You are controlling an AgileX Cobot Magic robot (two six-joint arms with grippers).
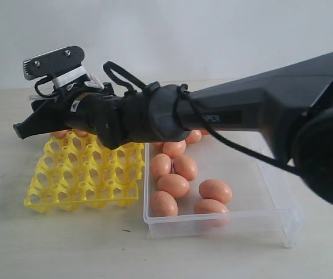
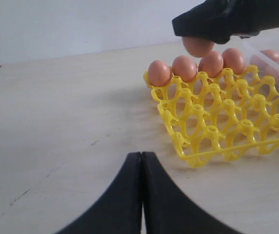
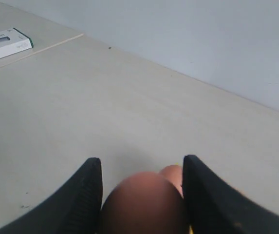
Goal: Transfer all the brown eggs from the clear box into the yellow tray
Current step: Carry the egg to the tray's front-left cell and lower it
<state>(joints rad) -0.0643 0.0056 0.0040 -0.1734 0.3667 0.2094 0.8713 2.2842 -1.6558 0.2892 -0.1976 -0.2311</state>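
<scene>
Brown eggs point(image 1: 174, 185) lie loose in the clear box point(image 1: 282, 224) at the lower centre-right of the exterior view. About eight of them are gathered toward its left end, a few partly hidden by the black arm point(image 1: 259, 110) that stretches from the right edge of the frame to the upper left. Just beside the box's left wall, close enough that a gap cannot be made out, sits the yellow tray point(image 1: 85, 174), its far row carrying four eggs point(image 2: 185, 68) side by side, each in its own cup. Above that row hangs the right gripper point(image 3: 141, 168), its two black fingers point(image 3: 88, 195) spread wide and clasping one brown egg point(image 2: 197, 46) between them, just over the eggs already seated. The left gripper point(image 2: 141, 158), outside the exterior frame, is pressed fully closed, finger against finger, with nothing in it, well above the table point(image 1: 67, 244) a little short of the tray. The tabletop is a pale cream, matte surface, flecked with small dark specks and faint scuffs, and soft shadows fall under the tray and box. Behind it rises a plain off-white wall point(image 1: 212, 35). A flat white carton point(image 3: 5, 44) with a green edge lies far out on the table in the right wrist camera's view, near a thin seam line in the top.
</scene>
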